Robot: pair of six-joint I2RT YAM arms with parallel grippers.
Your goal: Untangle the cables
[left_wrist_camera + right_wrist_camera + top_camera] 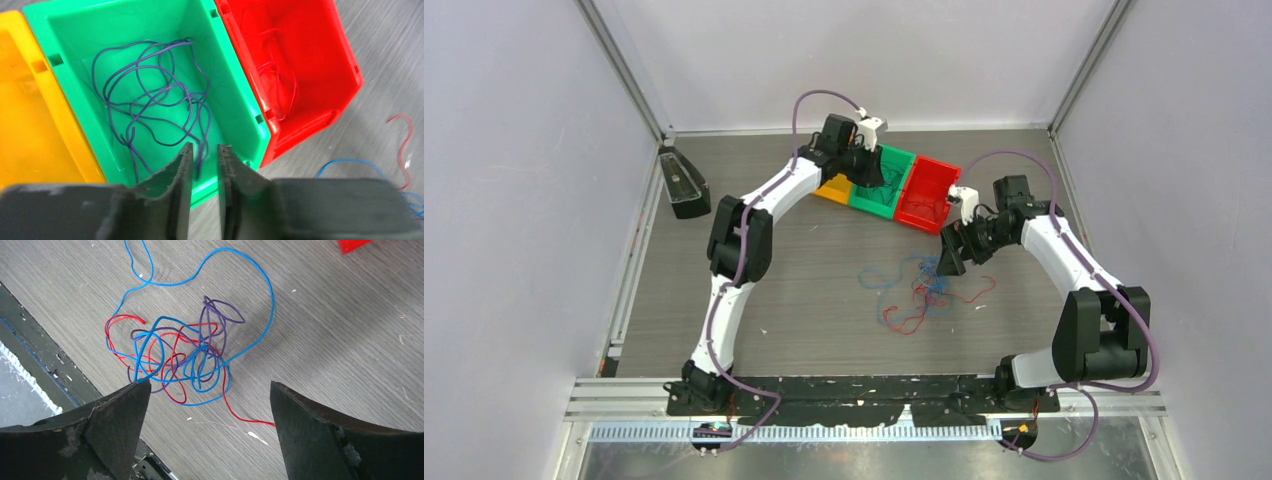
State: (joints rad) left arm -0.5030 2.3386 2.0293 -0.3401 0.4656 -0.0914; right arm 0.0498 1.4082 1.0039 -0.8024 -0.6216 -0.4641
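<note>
A tangle of thin blue, red and purple cables [185, 355] lies on the wooden table, also seen in the top view [924, 292]. My right gripper [210, 385] hangs just above its far side, jaws wide open and empty; in the top view it [948, 264] is at the tangle's upper right. A loose purple cable [150, 100] lies coiled in the green bin [235, 75]. A red cable [277, 80] lies in the red bin [320, 60]. My left gripper [205, 147] hovers over the green bin's near corner, jaws a narrow gap apart, holding nothing; a purple end lies below the gap.
A yellow bin [30, 125] stands left of the green one; the three bins sit in a row at the back [889, 180]. A black object [682, 182] lies at the far left. White walls and metal rails enclose the table.
</note>
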